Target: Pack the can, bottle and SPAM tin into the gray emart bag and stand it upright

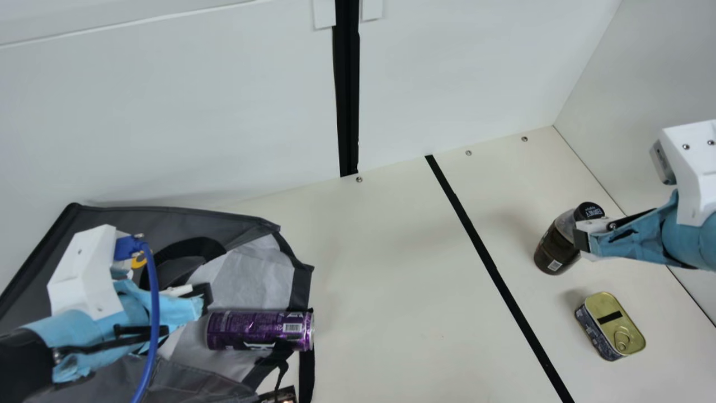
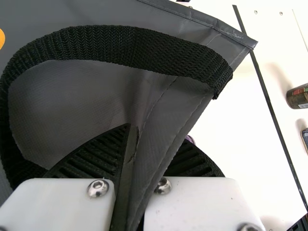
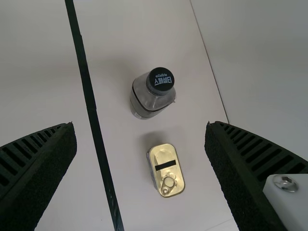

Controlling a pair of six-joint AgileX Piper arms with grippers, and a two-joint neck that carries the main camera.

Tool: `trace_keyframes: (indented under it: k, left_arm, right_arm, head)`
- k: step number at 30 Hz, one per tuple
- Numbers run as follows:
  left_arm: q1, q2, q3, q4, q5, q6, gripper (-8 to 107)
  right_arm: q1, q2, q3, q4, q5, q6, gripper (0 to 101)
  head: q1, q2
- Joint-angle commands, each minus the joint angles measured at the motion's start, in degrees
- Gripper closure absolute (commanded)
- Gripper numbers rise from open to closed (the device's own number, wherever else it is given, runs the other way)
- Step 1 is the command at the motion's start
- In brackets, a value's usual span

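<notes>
Can [image 1: 260, 330] nr L pincer [image 1: 206, 296], at mouth of bag [image 1: 302, 282].

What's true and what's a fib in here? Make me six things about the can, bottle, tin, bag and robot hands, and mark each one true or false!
1. The purple can lies on its side. True.
2. The gray bag stands up straight. False: it lies flopped over on the table.
3. The left hand is gripping the bag. True.
4. The bottle and the tin are on the same side of the black line. True.
5. The bottle is lying down. False: it stands upright with its black cap on top.
6. The tin has a purple top. False: its top is gold, with a pull ring.
</notes>
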Motion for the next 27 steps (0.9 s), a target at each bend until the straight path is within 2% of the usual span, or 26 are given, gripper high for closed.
trace_keyframes:
  k: [1, 27]
  left_arm:
    - [0.0, 0.0, 0.0, 0.0, 0.0, 0.0, 107]
    - [0.0, 0.0, 0.0, 0.0, 0.0, 0.0, 107]
  right_arm:
    - [-0.27, 0.72, -0.27, 0.31, 0.1, -0.24, 6]
    - [-4.65, 14.38, -5.43, 2.71, -0.02, -5.28, 6]
  head:
    - [-1.3, -0.05]
    - [-1.3, -0.05]
